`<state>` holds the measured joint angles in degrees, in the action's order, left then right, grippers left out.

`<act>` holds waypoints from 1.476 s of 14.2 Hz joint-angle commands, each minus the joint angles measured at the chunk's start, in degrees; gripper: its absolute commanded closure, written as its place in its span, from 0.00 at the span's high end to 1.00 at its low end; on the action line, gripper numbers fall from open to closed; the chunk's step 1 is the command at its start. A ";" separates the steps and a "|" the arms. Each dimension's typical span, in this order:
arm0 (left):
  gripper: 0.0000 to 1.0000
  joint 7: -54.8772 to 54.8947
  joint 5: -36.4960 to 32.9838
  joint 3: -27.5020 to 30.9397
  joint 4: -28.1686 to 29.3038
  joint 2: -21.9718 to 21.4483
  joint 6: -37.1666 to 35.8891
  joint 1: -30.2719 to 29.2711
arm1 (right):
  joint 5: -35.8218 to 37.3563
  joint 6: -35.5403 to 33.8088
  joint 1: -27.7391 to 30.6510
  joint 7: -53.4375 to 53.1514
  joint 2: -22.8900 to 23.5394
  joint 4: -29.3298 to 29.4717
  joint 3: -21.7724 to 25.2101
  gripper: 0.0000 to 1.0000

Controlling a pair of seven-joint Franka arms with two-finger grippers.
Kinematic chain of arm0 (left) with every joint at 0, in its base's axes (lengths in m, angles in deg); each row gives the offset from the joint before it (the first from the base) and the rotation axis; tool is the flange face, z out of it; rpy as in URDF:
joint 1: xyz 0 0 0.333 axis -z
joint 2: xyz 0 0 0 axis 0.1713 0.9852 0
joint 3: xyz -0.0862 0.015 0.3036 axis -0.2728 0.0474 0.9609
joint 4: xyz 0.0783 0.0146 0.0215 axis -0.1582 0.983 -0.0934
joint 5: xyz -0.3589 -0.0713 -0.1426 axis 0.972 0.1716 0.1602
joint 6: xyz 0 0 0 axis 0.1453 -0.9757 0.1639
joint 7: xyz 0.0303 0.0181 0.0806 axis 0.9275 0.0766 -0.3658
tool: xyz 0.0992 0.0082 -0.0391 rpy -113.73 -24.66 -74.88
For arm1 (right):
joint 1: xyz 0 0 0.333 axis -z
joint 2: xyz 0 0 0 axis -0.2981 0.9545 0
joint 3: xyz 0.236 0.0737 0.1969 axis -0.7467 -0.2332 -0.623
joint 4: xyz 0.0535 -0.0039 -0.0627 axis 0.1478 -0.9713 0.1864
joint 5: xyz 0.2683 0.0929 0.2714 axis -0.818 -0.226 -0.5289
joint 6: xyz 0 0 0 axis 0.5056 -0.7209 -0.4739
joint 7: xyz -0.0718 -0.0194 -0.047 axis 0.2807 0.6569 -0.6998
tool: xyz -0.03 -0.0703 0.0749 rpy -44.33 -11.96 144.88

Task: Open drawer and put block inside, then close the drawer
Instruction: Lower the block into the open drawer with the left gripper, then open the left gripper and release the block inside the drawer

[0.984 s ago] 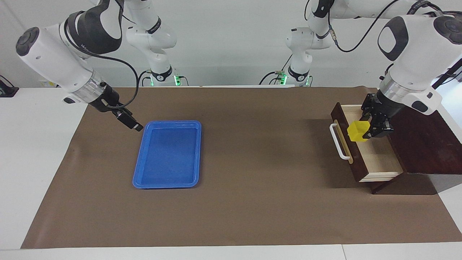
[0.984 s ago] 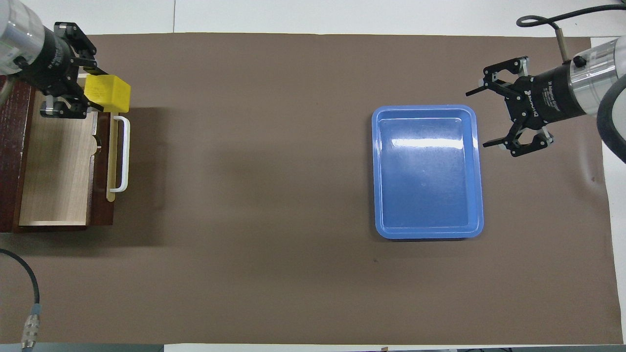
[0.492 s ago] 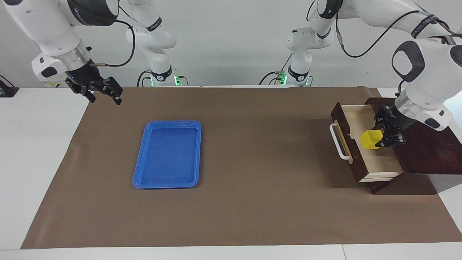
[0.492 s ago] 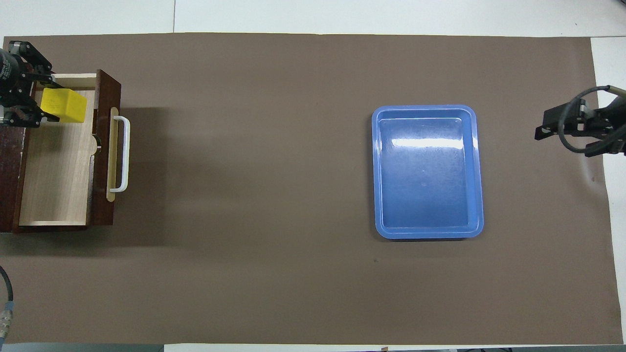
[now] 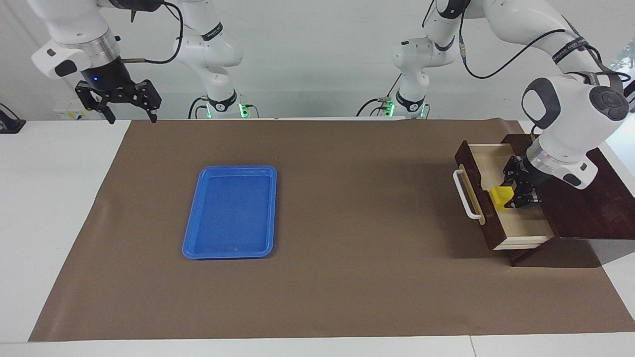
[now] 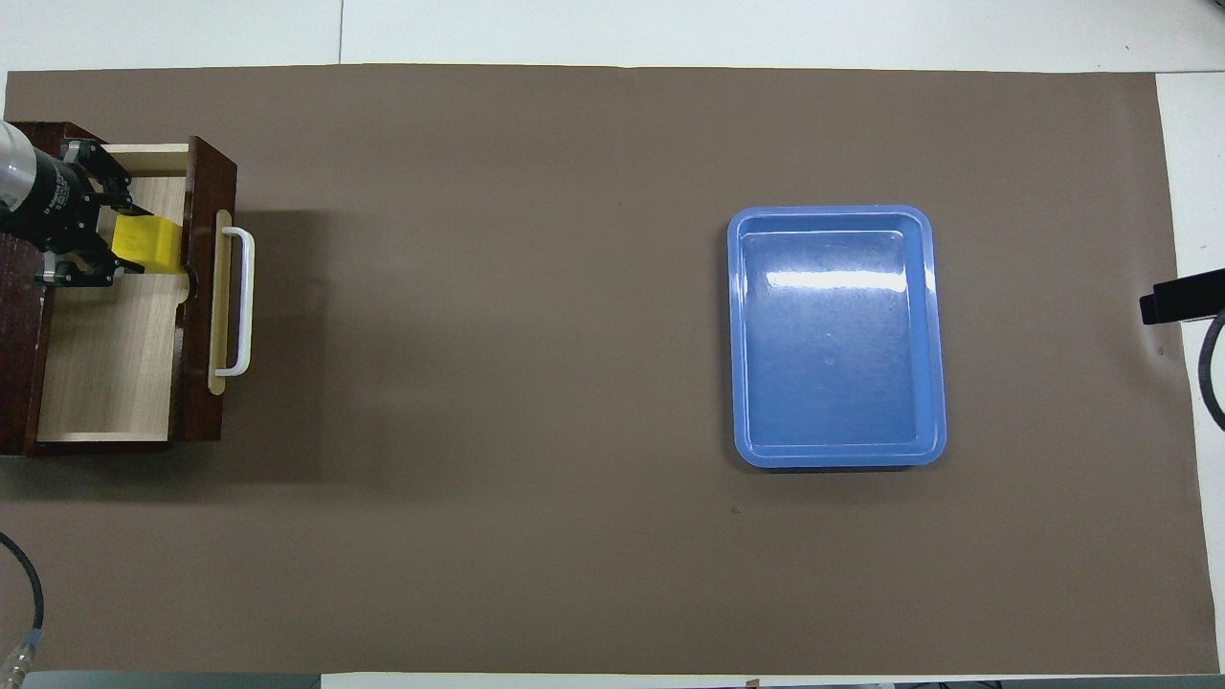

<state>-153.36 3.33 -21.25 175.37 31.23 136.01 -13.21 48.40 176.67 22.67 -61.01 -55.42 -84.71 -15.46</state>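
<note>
Dark brown wooden box's pale-lined drawer (image 5: 516, 223) stands pulled out; the left pincer (image 5: 516, 196) is down inside it, pinching the small yellow cube block (image 5: 501, 197). Release and closing remain. Right pincer (image 5: 130, 115) waits aloft, spread.

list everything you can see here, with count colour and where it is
drawer: one, dark brown front, pale wood inside, pulled open at the left arm's end of the table
handle: one, white bar, on the drawer's front
block: one, yellow, low inside the open drawer, gripped by the left claw
tray: one, blue, flat on the mat toward the right arm's end
mat: one, brown, covering most of the table
left claw: one, black, shut on the block, down in the drawer
right claw: one, black, open, raised above the table edge at the right arm's end, waiting
</note>
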 commanded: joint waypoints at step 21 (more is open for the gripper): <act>1.00 -7.85 -4.64 -0.58 2.91 -6.26 -4.71 10.99 | -1.94 -1.26 1.88 -0.87 1.67 -2.64 -1.84 1.00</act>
<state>-158.28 1.35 -22.51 174.34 26.53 131.47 -4.18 47.39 175.77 23.09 -62.55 -53.19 -87.04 -16.58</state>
